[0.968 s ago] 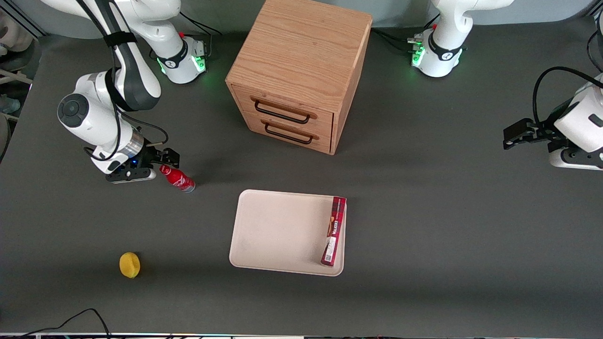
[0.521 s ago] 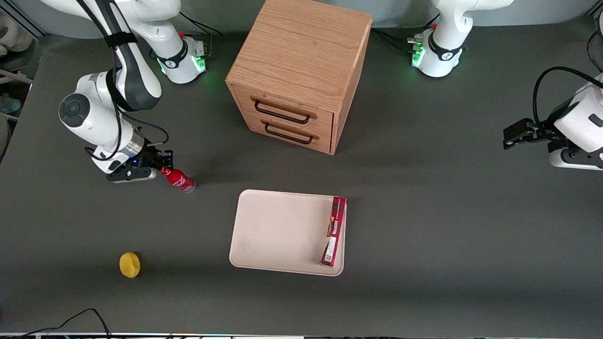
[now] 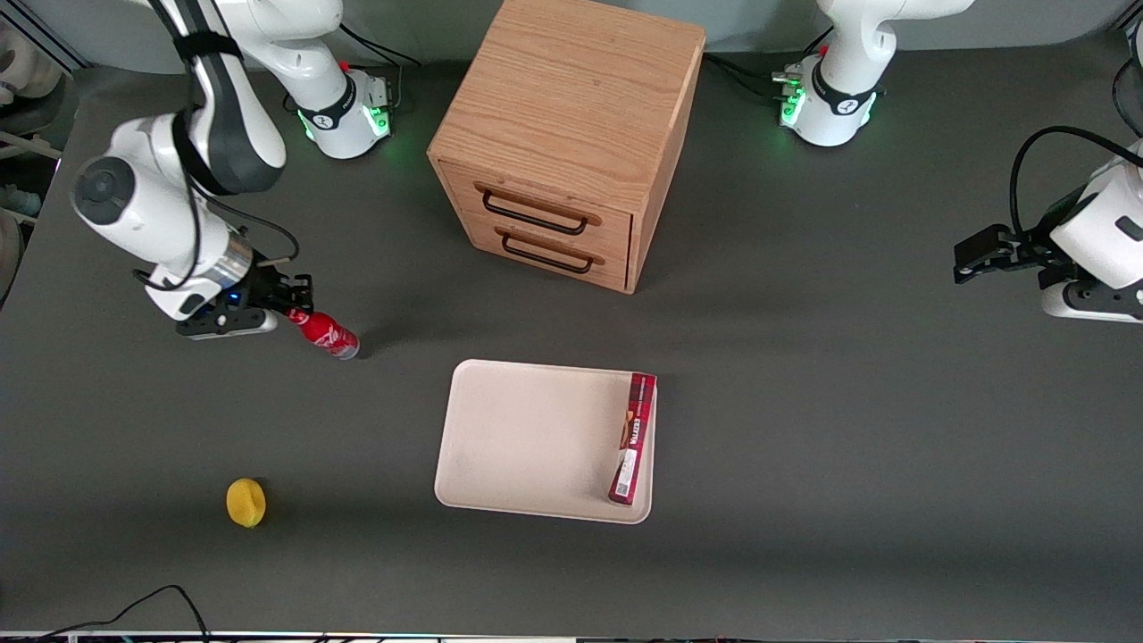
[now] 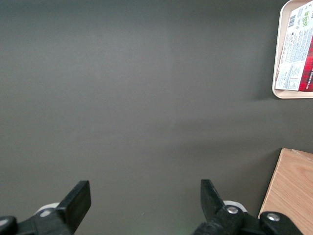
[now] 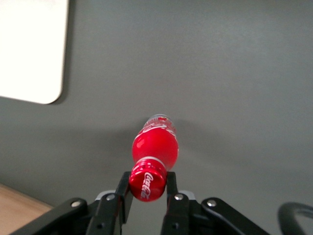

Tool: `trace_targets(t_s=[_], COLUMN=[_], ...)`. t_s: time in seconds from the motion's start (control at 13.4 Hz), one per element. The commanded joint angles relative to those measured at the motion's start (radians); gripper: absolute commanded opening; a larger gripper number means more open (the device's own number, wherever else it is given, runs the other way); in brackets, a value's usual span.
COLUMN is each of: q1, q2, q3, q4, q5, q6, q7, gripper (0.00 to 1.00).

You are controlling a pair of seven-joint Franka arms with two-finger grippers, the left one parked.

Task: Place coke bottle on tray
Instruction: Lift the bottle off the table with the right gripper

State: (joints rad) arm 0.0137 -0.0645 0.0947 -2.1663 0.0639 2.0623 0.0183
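Note:
The coke bottle [image 3: 327,335] is small and red with a red cap and a silvery base. It lies toward the working arm's end of the table, apart from the tray [image 3: 527,438]. My right gripper [image 3: 293,313] is shut on the bottle's cap. The bottle hangs tilted from the fingers, base pointing toward the tray. In the right wrist view the cap sits between the two black fingers [image 5: 173,188] of the gripper [image 5: 146,188], with the bottle body [image 5: 155,147] above it over the dark table. A corner of the cream-white tray [image 5: 29,54] shows there too.
A flat dark-red box [image 3: 632,438] lies on the tray along its edge toward the parked arm. A wooden two-drawer cabinet [image 3: 563,134] stands farther from the front camera than the tray. A yellow lemon [image 3: 246,502] lies nearer the camera than the bottle.
My gripper closed on the bottle's cap, then moved with the bottle a little upward. The tray, box and lemon have not moved.

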Motion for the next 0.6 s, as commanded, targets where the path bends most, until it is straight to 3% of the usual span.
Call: trace_targets(t_s=[0.0,0.3,0.52], q1=[-0.018,-0.037,-0.046], q2=[-0.020,-0.005,0.035], q3=[-0.004,-0.009,-0.007], q4=[0.220,0.486,0.585], q5=[-0.009,-0.010,-0.030], q6=[-0.251,-0.540,-0.606], q7=[0.002,0.019,0.040], gripper=[0.00,0.00,0.00])
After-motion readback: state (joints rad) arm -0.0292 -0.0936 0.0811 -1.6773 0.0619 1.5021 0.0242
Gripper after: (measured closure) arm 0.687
